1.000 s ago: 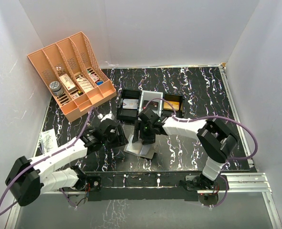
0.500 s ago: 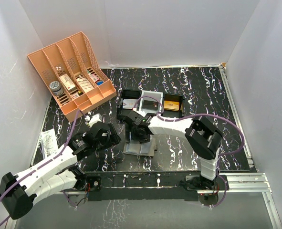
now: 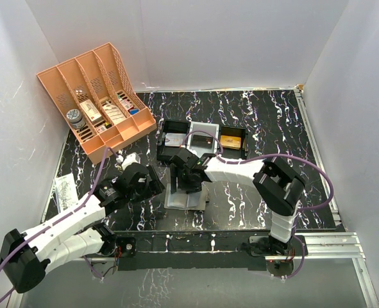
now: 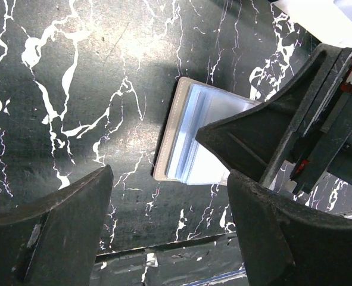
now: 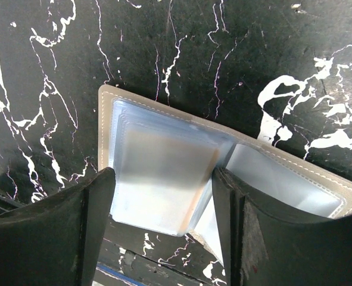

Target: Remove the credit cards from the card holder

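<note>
Both left end effector [image 4: 170, 196] and right end effector [image 5: 164, 190] gape empty near the stitched, glossy-sleeved card holder [image 5: 158, 137].

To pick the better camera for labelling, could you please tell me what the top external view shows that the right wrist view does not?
Only the top external view shows the orange organiser and the black tray with an orange card in it. Only the right wrist view shows, close up, the stitched rim and grey-blue sleeves of the card holder. Both show the holder lying open on the black marbled table.
</note>
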